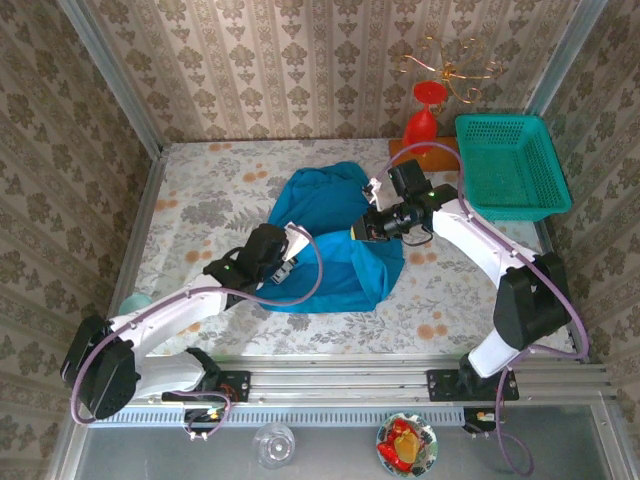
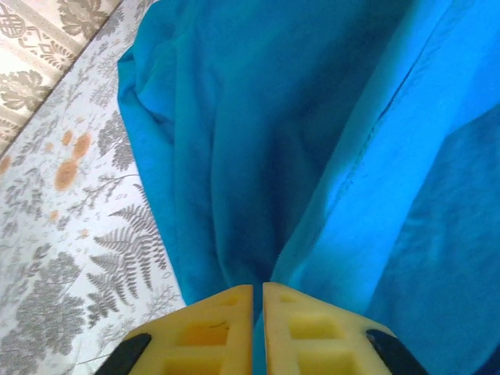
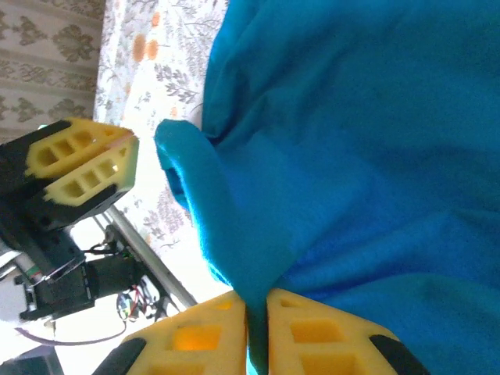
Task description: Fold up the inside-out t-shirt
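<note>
Left claw [image 2: 258, 301]: yellow fingers [image 2: 211, 328] together, empty, held above the near-left part of the bright blue soft fabric t-shirt [image 1: 325, 205]. No cloth is in the gap between them. Shirt lies bunched mid-table on the floral-print tablecloth [image 1: 200, 190], between the two arms. Right claw [image 3: 258, 308]: also closed, pinching a raised fold on the shirt's right side, with the fingers almost meeting through the cloth. Teal-green plastic mesh basket [image 1: 510, 165] sits at far right, apart from the shirt.
</note>
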